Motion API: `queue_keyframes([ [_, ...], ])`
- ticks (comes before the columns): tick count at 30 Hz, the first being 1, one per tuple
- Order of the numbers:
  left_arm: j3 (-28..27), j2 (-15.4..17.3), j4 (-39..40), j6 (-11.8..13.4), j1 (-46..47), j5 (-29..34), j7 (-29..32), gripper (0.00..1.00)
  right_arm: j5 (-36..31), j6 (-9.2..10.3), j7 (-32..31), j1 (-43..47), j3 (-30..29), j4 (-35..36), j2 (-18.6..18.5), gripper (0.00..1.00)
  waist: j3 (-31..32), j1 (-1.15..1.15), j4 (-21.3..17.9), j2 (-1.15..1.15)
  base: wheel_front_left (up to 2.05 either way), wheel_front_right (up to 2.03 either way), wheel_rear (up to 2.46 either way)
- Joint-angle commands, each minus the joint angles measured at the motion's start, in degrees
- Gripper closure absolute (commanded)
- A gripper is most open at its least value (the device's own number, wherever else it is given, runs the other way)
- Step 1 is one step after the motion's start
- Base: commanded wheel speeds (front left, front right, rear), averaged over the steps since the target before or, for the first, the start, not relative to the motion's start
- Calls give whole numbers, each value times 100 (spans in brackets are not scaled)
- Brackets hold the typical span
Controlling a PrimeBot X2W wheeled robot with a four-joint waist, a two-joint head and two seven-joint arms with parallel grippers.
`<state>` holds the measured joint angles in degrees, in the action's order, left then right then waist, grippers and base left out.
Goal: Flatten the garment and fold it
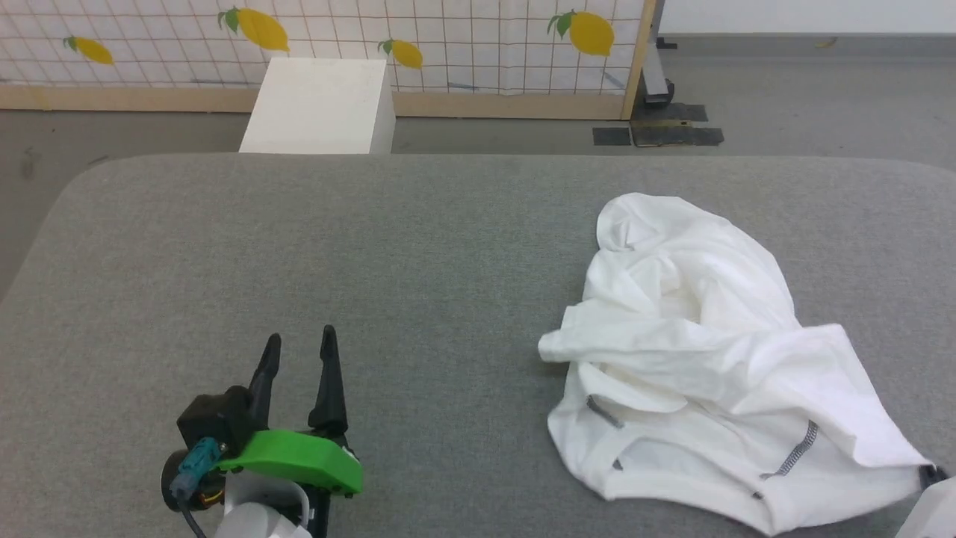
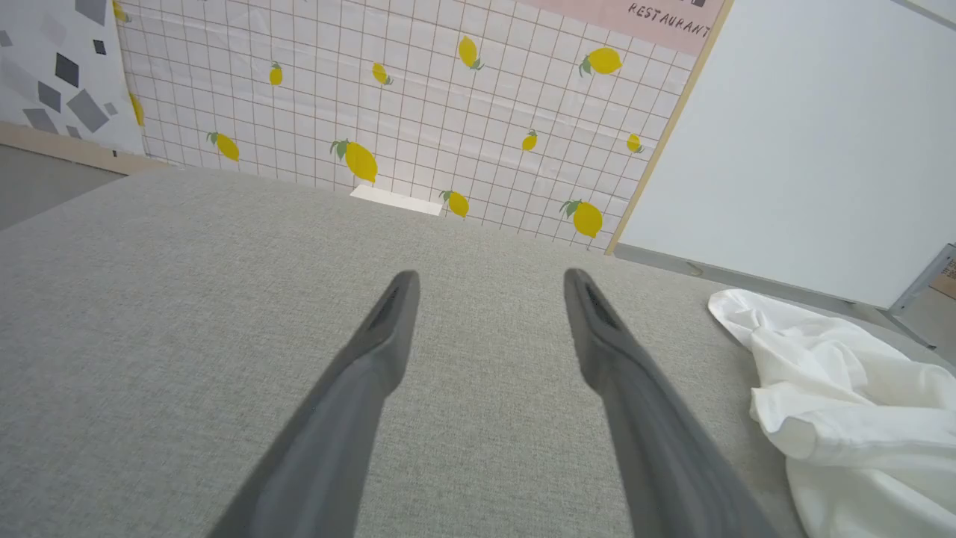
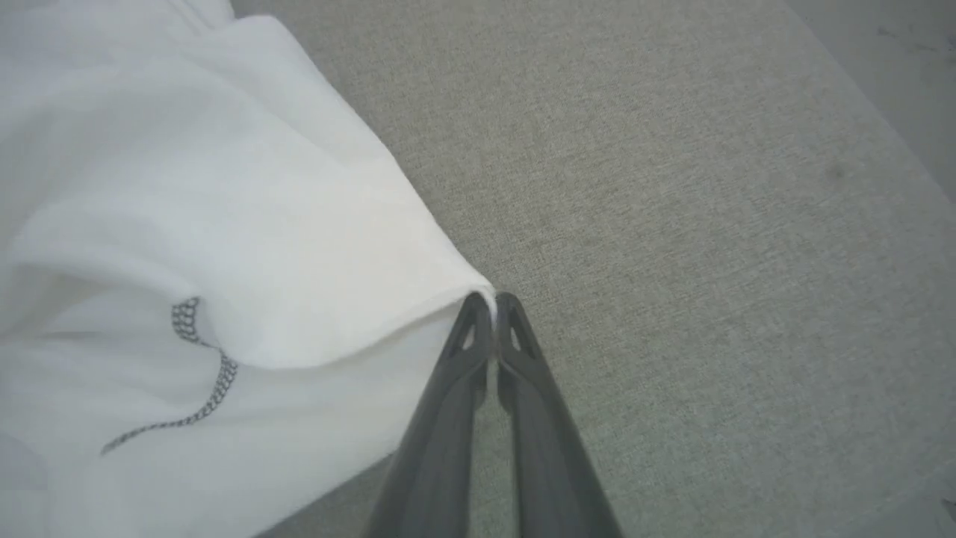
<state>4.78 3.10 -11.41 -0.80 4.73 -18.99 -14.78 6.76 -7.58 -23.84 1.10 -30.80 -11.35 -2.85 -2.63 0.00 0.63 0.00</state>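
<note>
Progress is slight: nothing is flattened and 0 folds are made, so nearly the whole task is left.

At the left of the head view, the left gripper [image 1: 300,338] hovers over bare grey table [image 1: 418,246] with its 2 fingers spread wide and nothing between them, well apart from the cloth. Beyond the table's far edge a white box [image 1: 321,104] stands on the floor, no part of the job.

On the right half of the table lies the garment [image 1: 694,351], a crumpled white heap with layers doubled over one another and deep creases. Dark grey seam stitching [image 1: 799,448] shows on its near side. Its long axis runs on a diagonal, from a rounded bunch at the far end down to a stretched corner at the near right. Which end is collar and which is hem I cannot tell, as the sleeves and neck are buried in the folds, so its true heading is uncertain.

At the far right, the right gripper [image 3: 491,299] has its fingers pressed together on that near-right corner, pinching a thin tip of fabric just above the table.

My judgement: 1 corner is secured, a 2nd hold by the free gripper is needed, then spreading, smoothing and folding.
</note>
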Motion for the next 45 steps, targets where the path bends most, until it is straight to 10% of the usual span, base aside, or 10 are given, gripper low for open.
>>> queue_keyframes([
  [1,19,-20,-28,-45,-97,65,-21,0,-21,9,290,-38,66,55,-4,0,29,0,-73,0,0,0,0],
  [11,996,-21,-351,-370,181,92,277,0,-54,9,1995,53,1310,1044,-3,0,-31,0,-339,0,0,0,0],
  [20,2717,-22,-1253,-589,1226,407,1500,0,182,9,2080,-111,2023,1233,-3,0,-416,0,-639,0,0,0,0],
  [36,3225,-19,-1760,-523,2152,495,1918,0,358,9,2257,-345,2234,1039,-3,0,-648,0,-775,0,0,0,0],
  [39,3272,-20,-1669,-531,2168,333,1673,100,360,9,2254,-341,2248,1022,-3,0,-600,0,-690,0,0,0,0],
  [45,3032,-21,-1421,-271,2089,-131,1093,100,316,9,2189,-327,2250,1057,-3,0,-459,0,-430,0,0,0,0],
])
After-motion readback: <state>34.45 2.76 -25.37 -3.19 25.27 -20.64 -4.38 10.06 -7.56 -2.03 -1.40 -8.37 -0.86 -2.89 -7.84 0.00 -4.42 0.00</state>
